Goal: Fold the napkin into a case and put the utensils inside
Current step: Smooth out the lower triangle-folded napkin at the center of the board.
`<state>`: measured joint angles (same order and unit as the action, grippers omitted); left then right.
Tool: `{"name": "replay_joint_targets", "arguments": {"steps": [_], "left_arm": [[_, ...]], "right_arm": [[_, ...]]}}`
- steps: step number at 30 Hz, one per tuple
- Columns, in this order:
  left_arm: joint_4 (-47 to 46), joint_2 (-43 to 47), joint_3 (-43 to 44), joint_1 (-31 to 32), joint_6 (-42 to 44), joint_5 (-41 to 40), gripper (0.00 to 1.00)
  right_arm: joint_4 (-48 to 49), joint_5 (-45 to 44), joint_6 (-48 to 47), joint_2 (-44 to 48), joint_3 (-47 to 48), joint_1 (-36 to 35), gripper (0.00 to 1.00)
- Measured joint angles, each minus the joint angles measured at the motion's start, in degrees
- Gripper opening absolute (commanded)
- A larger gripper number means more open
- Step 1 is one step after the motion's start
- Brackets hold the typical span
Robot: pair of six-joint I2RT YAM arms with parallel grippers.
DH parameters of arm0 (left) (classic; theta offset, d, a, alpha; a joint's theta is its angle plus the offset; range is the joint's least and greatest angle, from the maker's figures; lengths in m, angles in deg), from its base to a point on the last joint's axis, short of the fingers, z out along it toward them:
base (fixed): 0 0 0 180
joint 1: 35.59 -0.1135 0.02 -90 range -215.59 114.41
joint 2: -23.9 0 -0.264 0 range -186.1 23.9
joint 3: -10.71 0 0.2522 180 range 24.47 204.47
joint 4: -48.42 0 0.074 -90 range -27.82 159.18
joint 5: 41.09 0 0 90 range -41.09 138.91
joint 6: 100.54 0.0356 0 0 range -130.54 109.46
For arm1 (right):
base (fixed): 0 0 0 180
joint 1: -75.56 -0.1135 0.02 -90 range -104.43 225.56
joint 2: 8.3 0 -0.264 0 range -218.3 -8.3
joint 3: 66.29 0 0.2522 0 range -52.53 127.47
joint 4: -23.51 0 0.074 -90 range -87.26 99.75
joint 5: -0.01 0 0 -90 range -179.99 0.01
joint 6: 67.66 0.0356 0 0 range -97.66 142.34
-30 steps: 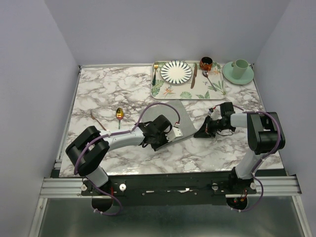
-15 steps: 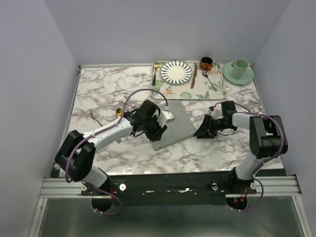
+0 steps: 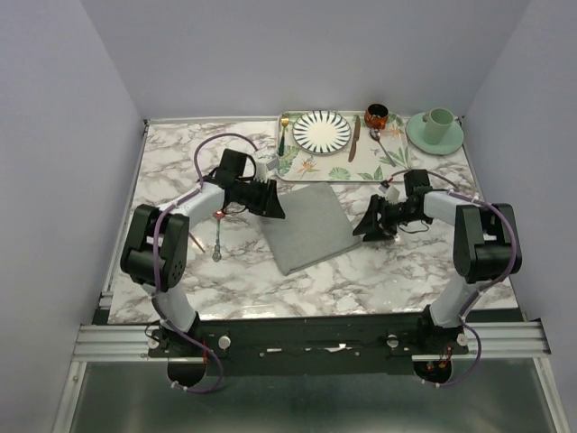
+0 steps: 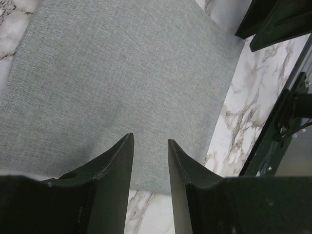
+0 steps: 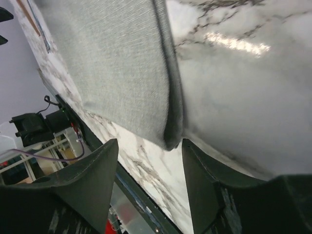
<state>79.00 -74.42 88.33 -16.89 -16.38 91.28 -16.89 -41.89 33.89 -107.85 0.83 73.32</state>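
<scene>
Flanking the folded napkin [image 3: 306,227], mid-table, long axis near-to-far: my left claw [image 4: 150,139], narrowly parted and empty, is hovering at its far-left edge; my right claw [image 5: 148,144], wider, empty, is facing its right edge. The spoon [image 3: 217,244] is lying left, nearer my left arm.

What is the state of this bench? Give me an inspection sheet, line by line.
Surface: marble table, no spills seen.
Job's things: grey napkin folded flat at centre; one slim utensil left of it; the second cannot be made out.
Clutter: leaf tray at the far edge with striped plate, fork, knife, spoon; dark cup by its far edge; green cup on saucer to its right.
Grippers: left gripper at the napkin's far-left edge, jaws apart, empty; right gripper at its right edge, jaws apart, empty.
Cables: purple loop on the left arm, another on the right arm.
Surroundings: plain pale walls; metal rail at the near edge.
</scene>
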Motion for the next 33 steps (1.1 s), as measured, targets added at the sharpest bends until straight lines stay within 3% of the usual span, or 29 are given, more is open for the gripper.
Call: {"name": "replay_joint_targets", "arguments": {"steps": [4, 8, 11, 12, 16, 19, 25, 30, 33], "left_arm": [[-3.6, -6.3, 1.3, -3.3, -4.8, 3.9, 0.44], [-5.1, -11.2, 1.4, -5.8, -7.1, 5.6, 0.43], [-6.0, -16.5, 2.5, -8.0, -9.1, 8.1, 0.42], [-6.1, -17.4, 3.0, -8.6, -9.7, 9.3, 0.42], [-6.4, -19.5, 4.0, -9.9, -11.3, 12.6, 0.41], [-5.7, -20.6, 4.8, -10.0, -11.3, 14.0, 0.41], [-3.6, -19.3, 3.7, -9.8, -8.3, 14.7, 0.41], [4.5, -12.2, 0.3, -8.5, -1.1, 13.1, 0.44], [8.0, -6.2, 0.2, -7.7, 3.4, 11.7, 0.45]], "right_arm": [[0.0, -0.7, 0.7, -4.9, 1.8, 0.0, 0.59], [0.1, -0.2, 1.3, -6.3, 2.4, 0.0, 0.48], [0.2, -0.2, 1.6, -7.2, 2.4, 0.0, 0.33], [0.2, 0.0, 1.4, -7.4, 2.4, 0.0, 0.23], [0.5, -0.6, 1.0, -7.8, 1.6, 0.0, 0.11], [0.6, -0.6, 0.5, -7.8, 0.1, 0.0, 0.16], [-0.7, -1.2, -1.9, -4.9, -1.3, 0.0, 0.4], [-7.2, -4.0, -7.6, -2.4, 3.1, 0.1, 0.58], [-11.3, -5.0, -12.2, -0.1, 8.3, 0.1, 0.58]]}}
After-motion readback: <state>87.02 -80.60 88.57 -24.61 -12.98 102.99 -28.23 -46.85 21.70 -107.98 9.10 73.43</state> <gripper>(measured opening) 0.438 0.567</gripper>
